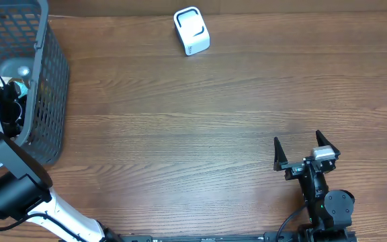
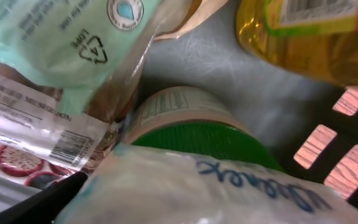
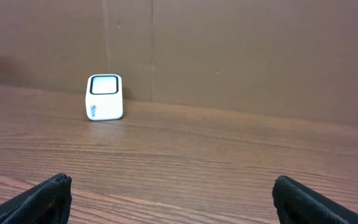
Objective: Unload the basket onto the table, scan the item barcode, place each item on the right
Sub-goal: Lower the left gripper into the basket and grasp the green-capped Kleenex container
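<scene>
1. Here, seen from above, the left arm (image 1: 12,188) reaches into a grey mesh basket (image 1: 49,81) at the left edge of the wooden surface (image 1: 180,134). The left pincer (image 1: 10,107) is sunk among the goods inside, and it is released, not clenched. A white scanner (image 1: 191,31) stands near the far edge, well apart from the basket. The right pincer (image 1: 306,151) sits at the front right, fingers spread wide and grasping nothing.

2. From the left wrist, the goods to be scanned crowd the basket floor.
   - A green-lidded jar (image 2: 197,137) lies at centre.
   - A clear bag (image 2: 197,186) with blue lettering lies in front of the jar.
   - A mint-green pouch (image 2: 61,43) with a recycling mark lies at upper left.
   - Below the pouch is a printed packet (image 2: 42,134) showing a barcode.
   - A yellow bottle (image 2: 303,37) fills the upper right.
   - One dark finger (image 2: 39,202) edges in at lower left, and its partner is out of sight.
   - Which item is the one to scan cannot be told.

3. From the right wrist, the scanner (image 3: 105,96) faces the camera from the far side of the surface (image 3: 197,162), before a brown wall. The right pincer (image 3: 173,199) frames the view with a black fingertip in each lower corner, wide apart and empty.
</scene>
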Action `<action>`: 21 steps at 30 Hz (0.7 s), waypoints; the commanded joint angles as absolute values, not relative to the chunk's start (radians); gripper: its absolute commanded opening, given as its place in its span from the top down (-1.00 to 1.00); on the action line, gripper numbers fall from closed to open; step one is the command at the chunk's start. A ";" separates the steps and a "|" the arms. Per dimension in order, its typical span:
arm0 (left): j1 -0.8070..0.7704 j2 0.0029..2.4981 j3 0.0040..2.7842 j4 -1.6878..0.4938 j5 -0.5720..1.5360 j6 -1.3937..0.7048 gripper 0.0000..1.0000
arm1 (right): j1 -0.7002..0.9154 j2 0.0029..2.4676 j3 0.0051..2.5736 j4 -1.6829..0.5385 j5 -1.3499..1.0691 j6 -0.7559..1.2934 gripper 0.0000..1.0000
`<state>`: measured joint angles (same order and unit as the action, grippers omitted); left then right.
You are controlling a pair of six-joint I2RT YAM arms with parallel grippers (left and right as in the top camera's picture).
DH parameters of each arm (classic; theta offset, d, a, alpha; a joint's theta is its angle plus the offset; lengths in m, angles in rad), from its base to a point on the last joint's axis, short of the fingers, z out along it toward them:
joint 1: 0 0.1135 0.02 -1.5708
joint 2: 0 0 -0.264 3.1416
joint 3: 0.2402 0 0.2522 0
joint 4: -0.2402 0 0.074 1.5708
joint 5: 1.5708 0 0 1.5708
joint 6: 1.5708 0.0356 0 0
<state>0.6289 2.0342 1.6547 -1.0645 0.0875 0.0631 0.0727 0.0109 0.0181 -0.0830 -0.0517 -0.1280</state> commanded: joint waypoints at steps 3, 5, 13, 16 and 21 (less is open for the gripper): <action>0.626 2.048 1.649 -1.053 0.105 0.082 -0.14 | 0.070 0.003 0.008 -0.081 -0.046 -0.129 -1.00; 0.626 2.048 1.651 -1.054 0.105 0.082 0.58 | 0.070 0.003 0.008 -0.081 -0.046 -0.129 -1.00; 0.630 2.046 1.770 -1.147 0.104 0.074 0.70 | 0.070 0.003 0.008 -0.081 -0.046 -0.129 -1.00; 0.630 2.046 1.889 -1.225 0.103 0.062 0.67 | 0.070 0.003 0.008 -0.081 -0.046 -0.129 -1.00; 0.630 2.046 2.127 -1.362 0.102 0.019 0.58 | 0.070 0.003 0.008 -0.081 -0.046 -0.129 -1.00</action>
